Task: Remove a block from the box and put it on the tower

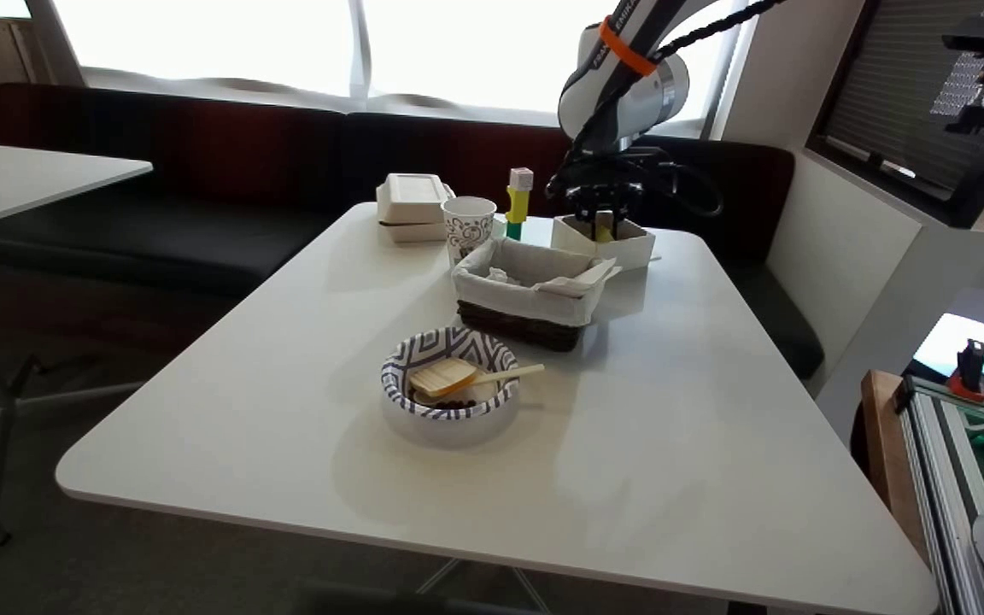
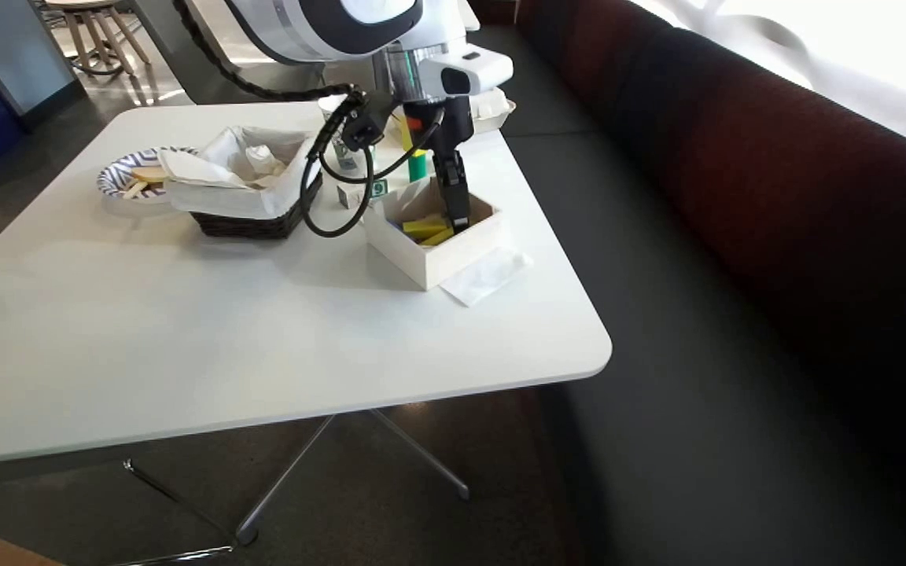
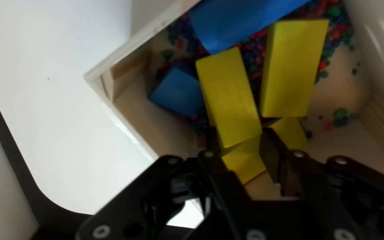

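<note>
The box (image 1: 629, 252) is small, square and pale-walled; it also shows in an exterior view (image 2: 461, 255) and the wrist view (image 3: 125, 125). In it lie several yellow and blue blocks over a print of coloured dots. My gripper (image 3: 241, 135) reaches down into the box, fingers on both sides of the near end of a yellow block (image 3: 228, 96). The fingers appear to press on its sides. Another yellow block (image 3: 245, 163) lies below it. The tower (image 1: 518, 205) stands upright beside the box, green below, yellow above, pale pink on top. My arm partly hides it in an exterior view (image 2: 418, 167).
A dark wicker basket (image 1: 518, 325) with a white liner stands near the box. A paper cup (image 1: 468, 226) and white stacked containers (image 1: 413, 205) stand beyond the tower. A patterned bowl (image 1: 449, 410) holds a wooden spatula. A napkin (image 2: 488, 275) lies against the box.
</note>
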`<state>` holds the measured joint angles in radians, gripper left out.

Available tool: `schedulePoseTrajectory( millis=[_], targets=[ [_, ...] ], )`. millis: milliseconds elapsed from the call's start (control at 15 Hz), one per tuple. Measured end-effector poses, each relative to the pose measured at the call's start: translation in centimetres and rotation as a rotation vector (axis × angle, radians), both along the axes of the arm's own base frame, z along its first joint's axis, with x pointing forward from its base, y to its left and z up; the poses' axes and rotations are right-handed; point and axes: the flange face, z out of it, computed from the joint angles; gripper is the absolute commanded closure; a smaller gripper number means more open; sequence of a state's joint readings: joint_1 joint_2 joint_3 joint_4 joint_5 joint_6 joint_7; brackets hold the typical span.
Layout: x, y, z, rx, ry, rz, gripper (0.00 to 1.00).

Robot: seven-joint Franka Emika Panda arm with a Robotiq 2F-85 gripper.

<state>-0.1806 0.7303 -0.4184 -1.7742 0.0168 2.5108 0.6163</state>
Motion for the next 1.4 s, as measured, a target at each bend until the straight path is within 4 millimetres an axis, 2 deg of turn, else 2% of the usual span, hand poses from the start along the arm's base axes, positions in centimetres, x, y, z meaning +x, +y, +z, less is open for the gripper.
schedulePoseTrajectory(
  millis=[267,467,933,1400],
  targets=[
    [0.1,0.0,0.1,0.0,-0.002,0.0,0.9],
    [0.2,0.0,0.9,-0.003,-0.015,0.001,0.9],
    [0.4,0.0,5.5,-0.007,-0.082,-0.005,0.9],
    [-0.2,1.4,8.8,0.023,-0.15,-0.013,0.9]
  ],
)
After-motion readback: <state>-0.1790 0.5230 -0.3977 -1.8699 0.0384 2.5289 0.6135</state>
